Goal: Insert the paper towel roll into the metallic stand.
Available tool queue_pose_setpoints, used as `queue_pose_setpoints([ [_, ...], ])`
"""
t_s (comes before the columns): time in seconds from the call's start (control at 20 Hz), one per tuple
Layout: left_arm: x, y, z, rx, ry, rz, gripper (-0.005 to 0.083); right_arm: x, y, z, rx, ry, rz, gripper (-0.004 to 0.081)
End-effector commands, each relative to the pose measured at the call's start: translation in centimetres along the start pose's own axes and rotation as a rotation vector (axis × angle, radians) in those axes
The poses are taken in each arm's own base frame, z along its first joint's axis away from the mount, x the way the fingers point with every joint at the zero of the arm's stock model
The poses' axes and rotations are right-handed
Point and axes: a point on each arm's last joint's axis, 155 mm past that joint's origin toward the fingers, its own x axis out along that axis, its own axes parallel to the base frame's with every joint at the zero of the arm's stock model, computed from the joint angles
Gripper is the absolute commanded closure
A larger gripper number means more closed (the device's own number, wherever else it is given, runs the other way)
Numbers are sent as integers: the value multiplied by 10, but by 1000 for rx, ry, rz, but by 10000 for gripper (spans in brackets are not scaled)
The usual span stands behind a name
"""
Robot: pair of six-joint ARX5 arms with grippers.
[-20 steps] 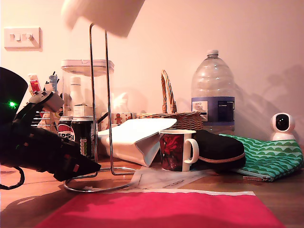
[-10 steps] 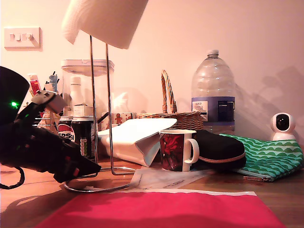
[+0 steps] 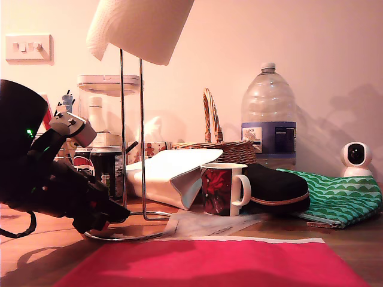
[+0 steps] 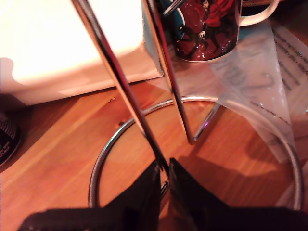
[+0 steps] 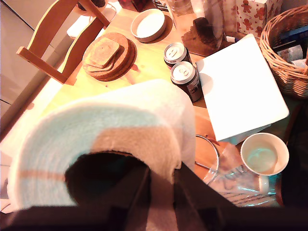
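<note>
The paper towel roll (image 3: 140,27) hangs tilted at the top of the exterior view, its lower end covering the top of the metallic stand's (image 3: 131,137) upright loop. Whether the loop is inside the core cannot be told. My second gripper (image 5: 161,178) is shut on the roll (image 5: 96,139) at its wall, one finger in the brown core; the exterior view does not show it. My first gripper (image 3: 116,214) reaches in low from the exterior view's left. In its wrist view it (image 4: 164,169) is shut on one wire upright of the stand (image 4: 120,82), just above the ring base.
A red-patterned mug (image 3: 222,188), a white folded paper bag (image 3: 170,173) and drink cans (image 3: 105,170) crowd the stand. Behind stand a wicker basket (image 3: 218,146) and water bottle (image 3: 268,116). A red mat (image 3: 203,263) lies in front, a clear plastic sheet (image 4: 250,82) beside the ring.
The roll has come down and toward the exterior view's right, onto the loop's top. The stand and my first gripper holding it have shifted slightly right too.
</note>
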Motion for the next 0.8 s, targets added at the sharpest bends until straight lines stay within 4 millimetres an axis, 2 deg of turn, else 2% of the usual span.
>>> queue_pose_setpoints([
  [0.0,-5,-17,-37,8,108,-39,794,13,6,0,-21,12,14,782],
  [0.75,-30,-11,15,-12,58,-44,794,13,3,1,-52,9,4,782],
])
